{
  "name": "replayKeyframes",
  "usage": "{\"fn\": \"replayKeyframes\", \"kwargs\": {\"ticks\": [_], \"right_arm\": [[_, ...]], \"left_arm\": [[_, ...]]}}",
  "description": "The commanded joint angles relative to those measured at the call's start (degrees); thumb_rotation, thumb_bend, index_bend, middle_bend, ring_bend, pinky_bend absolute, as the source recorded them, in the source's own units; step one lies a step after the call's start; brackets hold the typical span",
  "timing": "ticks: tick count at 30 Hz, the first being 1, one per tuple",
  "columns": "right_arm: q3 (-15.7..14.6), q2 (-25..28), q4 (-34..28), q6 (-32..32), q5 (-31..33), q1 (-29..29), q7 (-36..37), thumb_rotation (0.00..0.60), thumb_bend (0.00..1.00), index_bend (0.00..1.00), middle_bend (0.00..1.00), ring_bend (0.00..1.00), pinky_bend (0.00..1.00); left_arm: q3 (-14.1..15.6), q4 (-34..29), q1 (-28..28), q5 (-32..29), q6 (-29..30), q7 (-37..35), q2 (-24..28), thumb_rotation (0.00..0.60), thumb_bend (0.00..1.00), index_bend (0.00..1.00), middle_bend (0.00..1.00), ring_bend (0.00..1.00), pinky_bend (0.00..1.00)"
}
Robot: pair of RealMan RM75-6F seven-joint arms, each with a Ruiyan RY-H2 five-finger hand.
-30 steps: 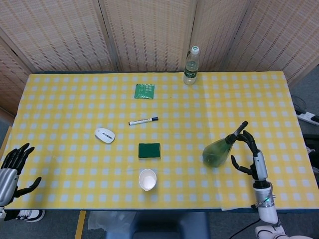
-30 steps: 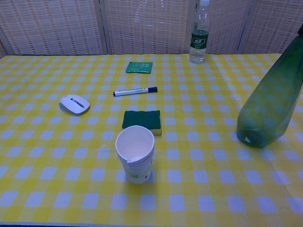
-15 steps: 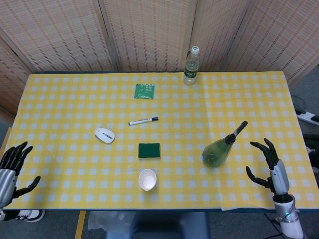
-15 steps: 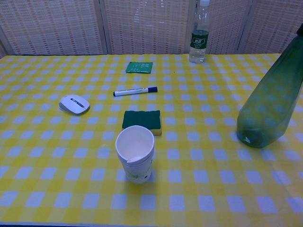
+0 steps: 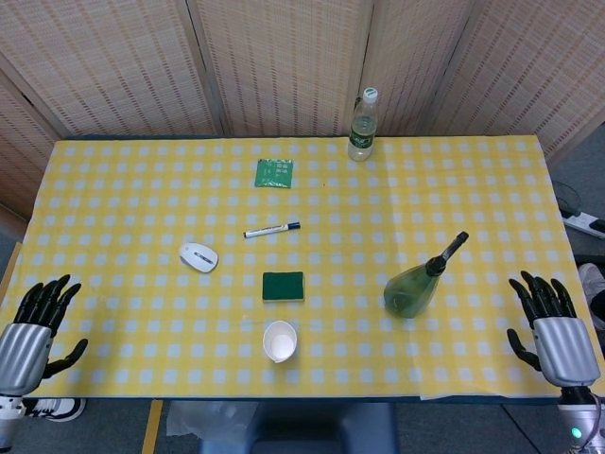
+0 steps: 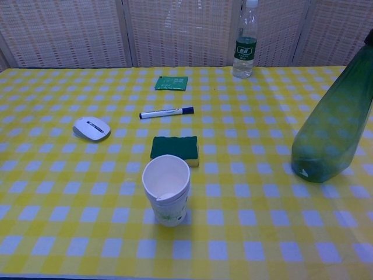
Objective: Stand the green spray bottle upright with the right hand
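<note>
Near the bench's right edge the green spray bottle [image 5: 412,288] stands upright, job apparently done, right hand [image 5: 555,336] spread empty, well apart.

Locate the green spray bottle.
Head view: green spray bottle stands on the table's right side, right of the sponge, apart from the right hand.

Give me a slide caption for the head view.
Green spray bottle upright on the checked table, right hand open beside it.
</note>
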Motion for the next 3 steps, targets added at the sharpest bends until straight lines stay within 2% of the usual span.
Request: {"fn": "replayKeyframes", "kwargs": {"ticks": [1,3], "right_arm": [[-0.2,1.7,-1.3,-3.0,1.5,-0.5,-0.3,0.600,0.42,0.12,0.07,0.07,0.00],[0.0,1.9,-1.3,-3.5,1.5,-0.5,0.0,0.600,0.42,0.12,0.07,0.07,0.00]], "left_arm": [[0.0,0.0,0.0,0.0,0.0,0.1,-0.1,0.600,0.34,0.00,0.01,0.00,0.00],[-0.1,0.1,-0.1,-0.1,0.0,0.0,-0.1,0.600,0.34,0.00,0.01,0.00,0.00]]}}
